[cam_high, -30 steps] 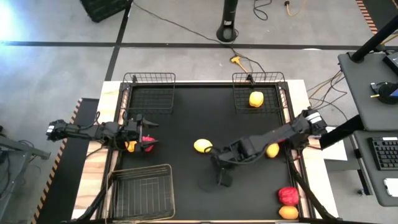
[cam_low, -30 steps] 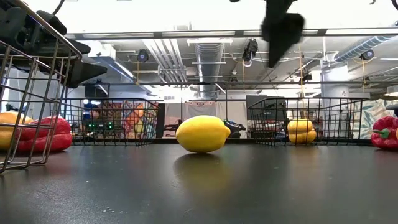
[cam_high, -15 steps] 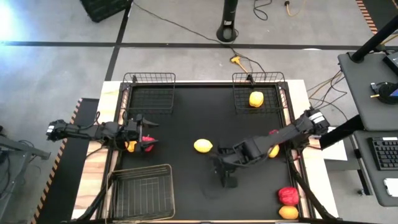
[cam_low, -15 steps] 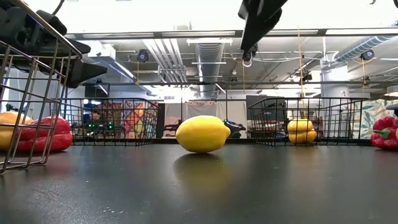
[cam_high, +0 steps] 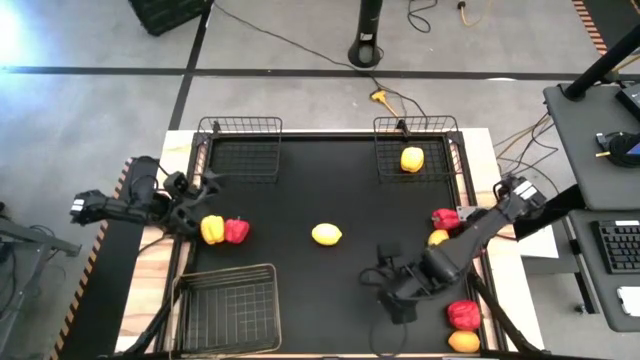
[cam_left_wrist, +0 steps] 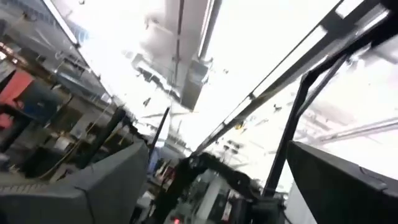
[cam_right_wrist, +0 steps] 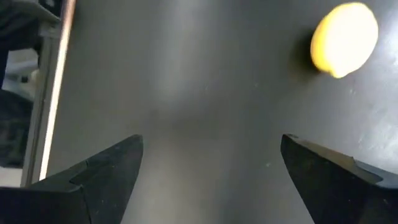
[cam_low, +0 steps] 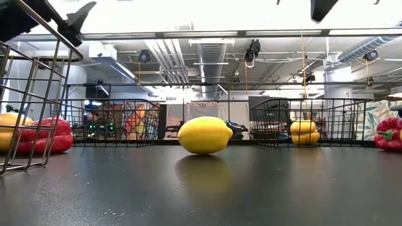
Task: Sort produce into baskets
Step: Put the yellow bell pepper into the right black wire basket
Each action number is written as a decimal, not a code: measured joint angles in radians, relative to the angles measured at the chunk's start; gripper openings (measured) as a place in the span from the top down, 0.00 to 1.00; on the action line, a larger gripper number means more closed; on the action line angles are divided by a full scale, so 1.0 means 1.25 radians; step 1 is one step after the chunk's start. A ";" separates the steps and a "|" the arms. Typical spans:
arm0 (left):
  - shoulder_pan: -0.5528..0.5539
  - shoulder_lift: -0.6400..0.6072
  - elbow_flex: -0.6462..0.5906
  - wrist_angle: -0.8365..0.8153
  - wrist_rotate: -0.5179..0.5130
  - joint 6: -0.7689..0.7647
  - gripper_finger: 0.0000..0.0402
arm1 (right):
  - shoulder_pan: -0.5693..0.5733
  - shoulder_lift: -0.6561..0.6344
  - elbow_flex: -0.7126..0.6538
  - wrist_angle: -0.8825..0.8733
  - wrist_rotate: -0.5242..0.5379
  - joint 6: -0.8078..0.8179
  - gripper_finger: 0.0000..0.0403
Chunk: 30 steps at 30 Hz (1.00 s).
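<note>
A yellow lemon-like fruit [cam_high: 326, 234] [cam_low: 205, 134] [cam_right_wrist: 344, 39] lies alone on the black table mid-way. By the left edge a yellow pepper [cam_high: 211, 229] and a red pepper [cam_high: 236, 231] lie side by side. My left gripper [cam_high: 208, 182] [cam_left_wrist: 211, 174] is open, tipped upward, above and just beyond them. My right gripper [cam_high: 392, 296] [cam_right_wrist: 211, 155] is open, pointing down over bare table to the near right of the lemon-like fruit. The far right basket [cam_high: 415, 138] holds one yellow fruit [cam_high: 412, 159].
Wire baskets stand at the far left [cam_high: 240, 148] and near left [cam_high: 230, 308]. At the right edge lie a red pepper [cam_high: 445, 217], a yellow item [cam_high: 437, 237], another red pepper [cam_high: 462, 314] and an orange fruit [cam_high: 463, 341].
My left gripper has risen and tipped upward, drawing back toward the table's left edge, which uncovers the two peppers. My right gripper has swung from beside the lemon-like fruit toward the table's near right and rolled. The produce has stayed where it was.
</note>
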 joint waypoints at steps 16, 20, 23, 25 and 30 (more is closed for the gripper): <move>0.000 0.297 0.127 -0.155 -0.153 -0.138 0.09 | 0.016 -0.035 0.000 -0.014 0.063 0.074 0.08; 0.001 0.334 0.333 -0.637 -0.250 -0.207 0.09 | 0.024 -0.034 -0.011 -0.013 0.079 0.115 0.08; 0.001 0.379 0.506 -1.092 -0.332 -0.389 0.09 | 0.038 -0.034 -0.032 -0.013 0.095 0.143 0.08; 0.001 0.415 0.602 -1.353 -0.337 -0.527 0.09 | 0.052 -0.034 -0.051 -0.005 0.107 0.162 0.08; -0.007 0.496 0.755 -1.705 -0.236 -0.690 0.09 | 0.078 -0.030 -0.094 0.009 0.120 0.229 0.08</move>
